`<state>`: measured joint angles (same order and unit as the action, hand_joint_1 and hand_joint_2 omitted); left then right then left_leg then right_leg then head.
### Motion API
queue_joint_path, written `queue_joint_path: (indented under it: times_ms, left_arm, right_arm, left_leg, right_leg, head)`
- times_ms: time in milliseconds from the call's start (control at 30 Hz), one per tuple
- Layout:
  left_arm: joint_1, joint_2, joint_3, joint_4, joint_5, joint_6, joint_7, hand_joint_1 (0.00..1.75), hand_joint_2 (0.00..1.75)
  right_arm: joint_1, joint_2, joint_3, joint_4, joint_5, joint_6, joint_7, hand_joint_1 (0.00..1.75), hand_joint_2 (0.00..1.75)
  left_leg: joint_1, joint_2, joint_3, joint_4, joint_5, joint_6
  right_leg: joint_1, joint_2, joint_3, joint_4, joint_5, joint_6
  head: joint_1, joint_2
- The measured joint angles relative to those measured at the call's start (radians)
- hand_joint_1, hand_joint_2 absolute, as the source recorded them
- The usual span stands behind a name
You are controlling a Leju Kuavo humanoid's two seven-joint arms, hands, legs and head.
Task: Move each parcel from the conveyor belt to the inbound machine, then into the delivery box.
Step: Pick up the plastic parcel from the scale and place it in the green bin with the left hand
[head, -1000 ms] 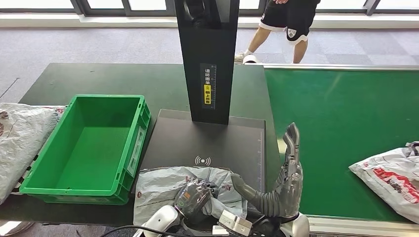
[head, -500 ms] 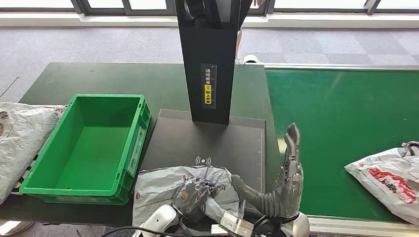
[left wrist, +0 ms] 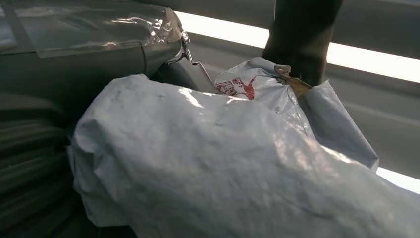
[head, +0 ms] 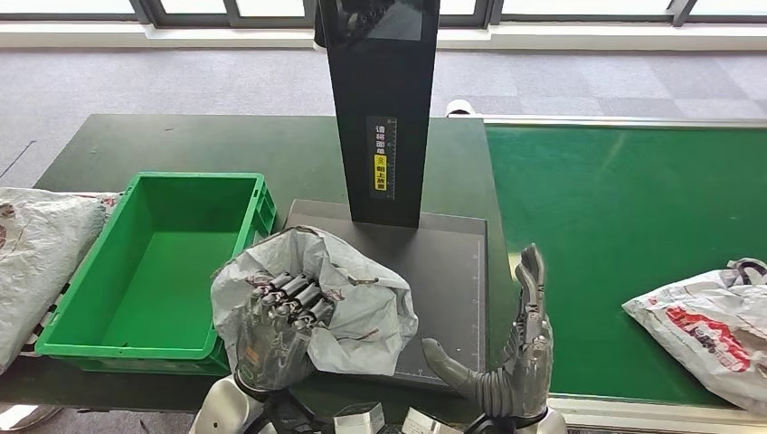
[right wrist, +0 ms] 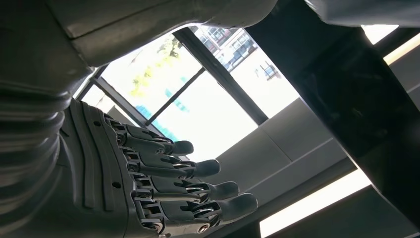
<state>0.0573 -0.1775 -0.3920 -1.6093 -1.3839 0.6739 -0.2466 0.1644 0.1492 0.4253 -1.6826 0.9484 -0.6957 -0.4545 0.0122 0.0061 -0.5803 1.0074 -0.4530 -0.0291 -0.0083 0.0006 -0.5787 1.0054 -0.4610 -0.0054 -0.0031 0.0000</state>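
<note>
My left hand (head: 276, 330) grips a crumpled grey parcel (head: 348, 303) and holds it up above the front left corner of the inbound machine's black plate (head: 443, 262). The same parcel (left wrist: 223, 163) fills the left wrist view and hides that hand's fingers. My right hand (head: 511, 357) stands upright at the plate's front right edge, fingers straight and apart, holding nothing; the right wrist view shows the right hand (right wrist: 163, 178) the same way. A second grey parcel (head: 710, 330) with red print lies on the green conveyor belt (head: 624, 226) at the right. The green delivery box (head: 163, 267) sits left of the machine.
The machine's black post (head: 380, 108) rises behind the plate. More grey parcels (head: 36, 253) lie on the table at the far left, beside the box. The dark table's front edge is close to my body.
My left hand has lifted the grey parcel off the plate and carried it up and leftward, toward the box. The right hand sank slightly. The belt parcel crept left.
</note>
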Motion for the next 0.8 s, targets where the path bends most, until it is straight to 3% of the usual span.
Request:
queue_joint_path:
  times_ms: [167, 333, 633, 800]
  left_arm:
    - [-0.023, 0.021, 0.050, -0.099, -0.013, 0.022, 0.019, 1.75, 1.75]
    - [-0.099, 0.050, 0.127, -0.120, -0.004, 0.025, 0.057, 1.75, 1.75]
    - [-0.265, 0.115, 0.295, -0.026, 0.097, -0.023, 0.077, 1.75, 1.75]
    - [-0.384, 0.163, 0.410, 0.101, 0.284, -0.091, 0.022, 1.75, 1.75]
  right_arm:
    - [0.028, 0.000, 0.000, -0.006, -0.039, 0.000, -0.031, 0.00, 1.75]
    - [0.031, 0.000, 0.000, -0.006, -0.068, 0.009, -0.052, 0.00, 1.75]
    - [0.038, -0.002, 0.004, -0.006, -0.088, 0.038, -0.077, 0.00, 1.75]
    - [0.034, -0.002, 0.006, -0.002, -0.111, 0.068, -0.106, 0.00, 1.75]
  left_leg:
    - [0.000, 0.000, 0.000, 0.000, 0.001, 0.000]
    - [0.000, 0.000, 0.000, 0.000, 0.002, 0.000]
    - [0.000, 0.000, 0.000, 0.000, 0.004, -0.001]
    - [0.000, -0.001, 0.000, 0.000, 0.005, -0.001]
  right_leg:
    - [0.000, 0.000, 0.000, 0.000, 0.000, 0.000]
    - [0.000, 0.000, 0.000, 0.000, 0.001, 0.000]
    - [0.001, 0.000, 0.000, 0.000, 0.002, -0.002]
    - [0.001, 0.000, 0.000, 0.000, 0.003, -0.002]
  head:
    - [0.000, 0.000]
    - [0.000, 0.000]
    - [0.000, 0.000]
    - [0.000, 0.000]
